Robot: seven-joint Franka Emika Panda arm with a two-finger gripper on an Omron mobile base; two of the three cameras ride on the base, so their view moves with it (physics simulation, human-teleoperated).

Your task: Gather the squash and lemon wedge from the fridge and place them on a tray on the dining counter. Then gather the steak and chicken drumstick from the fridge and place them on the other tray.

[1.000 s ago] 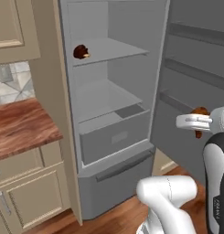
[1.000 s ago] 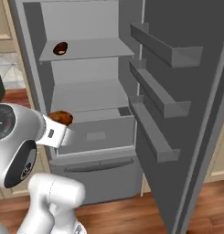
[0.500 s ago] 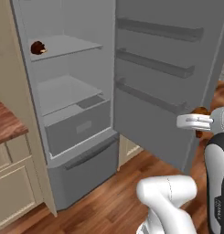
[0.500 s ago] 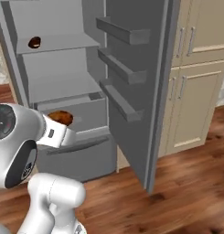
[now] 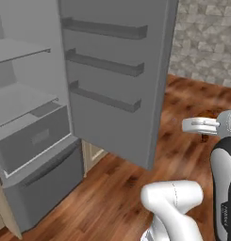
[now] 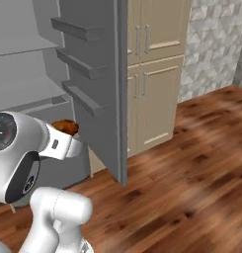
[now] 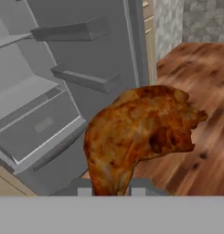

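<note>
The drumstick (image 7: 141, 132) sits in my claw (image 7: 111, 189), which is clenched on its narrow bone end, the fat browned end jutting forward, in the air over the wood floor (image 6: 191, 163) just outside the fridge (image 5: 37, 141). I judge it light and fairly stiff, but the glazed skin looks slick and the shape is lumpy, so it could twist in my grip if I swing hard. The thin end where I hold it seems the right place, since the bulb is too wide and rounded to pinch well.

The fridge door (image 5: 117, 80) stands wide open beside me, its three shelves (image 5: 105, 96) poking out, and the drawer (image 5: 34, 136) below is pulled a little forward. That door edge is the nearest thing to clip as I turn. Beige cabinets (image 6: 152, 74) stand behind the door and a stone-tiled wall (image 6: 216, 44) lies beyond them, well apart from me
</note>
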